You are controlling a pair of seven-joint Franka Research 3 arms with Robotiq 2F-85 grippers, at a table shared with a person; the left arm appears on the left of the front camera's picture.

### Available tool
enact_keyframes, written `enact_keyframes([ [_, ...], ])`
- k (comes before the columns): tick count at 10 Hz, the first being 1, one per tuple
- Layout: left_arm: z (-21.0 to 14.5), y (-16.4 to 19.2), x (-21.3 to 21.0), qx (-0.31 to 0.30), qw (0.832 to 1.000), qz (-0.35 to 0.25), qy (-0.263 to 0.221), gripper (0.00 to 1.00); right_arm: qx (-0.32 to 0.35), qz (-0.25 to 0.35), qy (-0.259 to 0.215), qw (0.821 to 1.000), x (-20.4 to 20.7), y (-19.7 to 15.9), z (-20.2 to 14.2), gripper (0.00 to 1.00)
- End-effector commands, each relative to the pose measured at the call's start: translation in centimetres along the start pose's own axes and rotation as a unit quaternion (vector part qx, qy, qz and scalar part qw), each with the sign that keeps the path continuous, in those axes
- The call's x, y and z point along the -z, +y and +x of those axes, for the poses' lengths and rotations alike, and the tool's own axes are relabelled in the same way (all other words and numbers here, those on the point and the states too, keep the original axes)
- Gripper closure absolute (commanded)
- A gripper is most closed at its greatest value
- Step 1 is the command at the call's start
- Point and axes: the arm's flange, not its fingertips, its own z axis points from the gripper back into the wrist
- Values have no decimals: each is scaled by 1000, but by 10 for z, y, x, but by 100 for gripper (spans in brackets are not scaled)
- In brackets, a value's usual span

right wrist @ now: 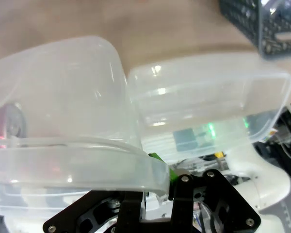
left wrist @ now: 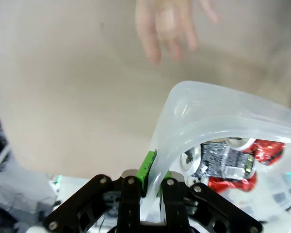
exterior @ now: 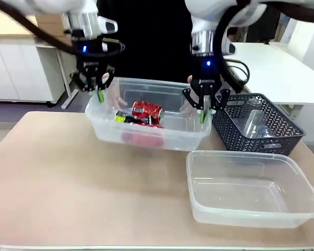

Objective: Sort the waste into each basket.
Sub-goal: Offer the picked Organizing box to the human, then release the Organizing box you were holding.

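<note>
A clear tub (exterior: 107, 129) holds red-and-silver cans (exterior: 147, 111) and a small yellow-green labelled piece (exterior: 122, 117). My left gripper (exterior: 100, 94) is shut on the tub's left rim, and my right gripper (exterior: 203, 112) is shut on its right rim. In the left wrist view the green pads (left wrist: 147, 166) pinch the rim (left wrist: 208, 131), with cans (left wrist: 264, 151) inside. In the right wrist view my gripper (right wrist: 157, 178) clamps the tub's wall (right wrist: 63, 97). A second clear tub (exterior: 254, 189) (right wrist: 208, 104) lies empty at the front right. Clear plastic cups lie in the dark lattice basket.
The dark blue-grey lattice basket (exterior: 282, 137) (right wrist: 250, 19) sits close to the right of the held tub. A person's blurred hand (left wrist: 167, 24) hovers over the table beyond the tub. Bare tabletop (exterior: 68, 172) spreads at the front left.
</note>
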Motion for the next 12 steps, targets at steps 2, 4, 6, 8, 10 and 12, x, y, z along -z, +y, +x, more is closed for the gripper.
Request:
enact_keyframes([
  [2, 45, -23, -7, -32, 999, -6, 40, 94, -14, 8, 43, 999, -13, 19, 49, 95],
  [4, 27, -2, 0, -2, 1000, 6, 14, 94, -9, 34, 56, 998, 7, 19, 54, 95],
  [6, 27, -2, 0, -2, 1000, 6, 14, 94, -4, 6, 36, 999, -2, 8, 60, 95],
  [8, 27, -2, 0, -2, 1000, 6, 14, 94, -4, 6, 36, 999, -2, 8, 60, 95],
  [10, 27, -2, 0, -2, 1000, 6, 14, 94, -4, 6, 36, 999, -2, 8, 60, 95],
  [12, 27, -2, 0, -2, 1000, 6, 14, 94, -4, 6, 36, 999, -2, 8, 60, 95],
])
